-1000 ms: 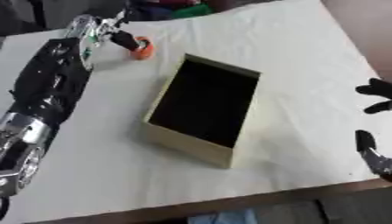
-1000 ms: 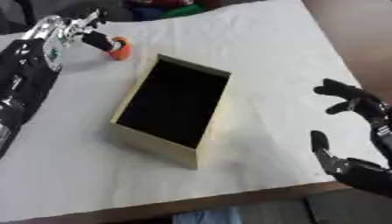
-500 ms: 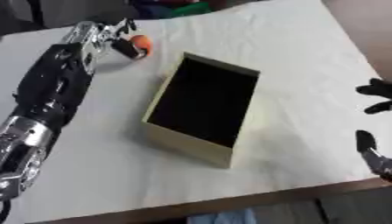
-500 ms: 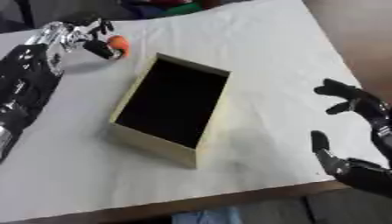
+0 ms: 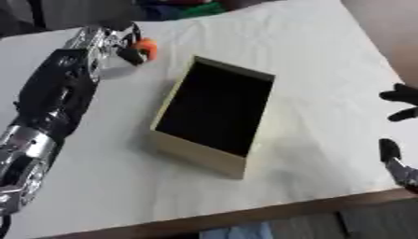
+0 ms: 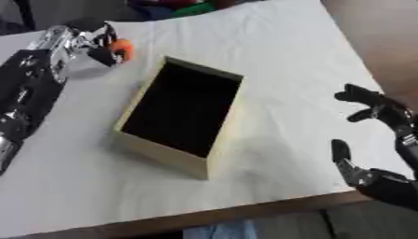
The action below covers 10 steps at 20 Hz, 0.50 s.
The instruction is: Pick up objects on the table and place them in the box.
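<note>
The table point(image 5: 326, 65), covered in white, fills the view and lies askew, its near edge running along the bottom. The box point(image 5: 214, 116), open-topped with pale walls and a dark interior, sits near the middle of the table, its long axis tilted toward the far right; nothing can be made out inside it. The left arm point(image 5: 49, 107), black with silver joints, reaches up the left side of the table toward the far left corner. The left hand point(image 5: 110, 39) is at the far left, beyond the box's far left corner and apart from it, fingers curled round a small orange object point(image 5: 147, 46); the object shows at the right side of the hand, above the white surface, and whether it touches the table cannot be told. The right hand point(image 6: 375, 140) rests idle at the right edge near the lower corner, fingers and thumb spread apart and holding nothing, well clear of the box.
</note>
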Motion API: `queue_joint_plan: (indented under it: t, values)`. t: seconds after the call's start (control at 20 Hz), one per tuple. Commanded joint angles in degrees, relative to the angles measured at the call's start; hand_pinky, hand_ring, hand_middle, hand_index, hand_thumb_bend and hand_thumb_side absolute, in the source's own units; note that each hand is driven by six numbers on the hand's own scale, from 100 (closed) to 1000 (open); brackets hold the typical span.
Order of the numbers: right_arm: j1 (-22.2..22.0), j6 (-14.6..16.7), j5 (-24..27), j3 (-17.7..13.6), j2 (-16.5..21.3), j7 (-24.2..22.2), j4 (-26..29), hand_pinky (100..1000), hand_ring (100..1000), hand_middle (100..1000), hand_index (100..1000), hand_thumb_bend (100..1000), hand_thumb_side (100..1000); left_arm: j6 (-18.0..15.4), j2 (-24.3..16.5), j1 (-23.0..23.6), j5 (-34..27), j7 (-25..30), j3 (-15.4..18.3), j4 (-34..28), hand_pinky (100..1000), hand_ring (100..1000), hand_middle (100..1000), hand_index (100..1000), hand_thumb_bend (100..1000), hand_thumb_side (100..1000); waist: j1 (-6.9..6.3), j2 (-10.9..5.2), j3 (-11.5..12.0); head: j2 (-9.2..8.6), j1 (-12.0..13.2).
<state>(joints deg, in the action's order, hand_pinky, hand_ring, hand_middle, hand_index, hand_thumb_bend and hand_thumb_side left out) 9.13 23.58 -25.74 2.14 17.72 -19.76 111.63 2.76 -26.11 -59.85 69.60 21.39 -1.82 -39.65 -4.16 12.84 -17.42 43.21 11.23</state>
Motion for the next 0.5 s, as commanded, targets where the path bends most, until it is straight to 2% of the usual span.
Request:
queue_joint_plan:
  t: [0.05,0.25,0.5]
  values:
    - [0.59,0.14,0.18,-0.46,0.35,-0.12,1.14,677,888,837,1000,100,304,-0.35,-1.54,-0.59,0.51,-2.11,0.33,-2.08,559,414,413,539,107,336,0.4,-0.93,0.18,-0.57,0.05]
    - [0.39,0.15,0.21,-0.53,0.38,-0.03,1.12,678,888,837,1000,100,302,-1.76,-2.15,-0.38,-0.03,-4.94,-0.45,-4.57,545,408,393,512,118,333,0.7,-1.16,0.66,-0.49,-0.08]
    - [0.07,0.15,0.2,-0.61,0.47,0.03,1.02,679,888,837,1000,100,301,-4.63,-3.81,-0.65,-2.37,-4.09,-2.23,-11.32,550,411,393,512,108,347,0.89,-1.63,1.17,-0.12,-0.32]
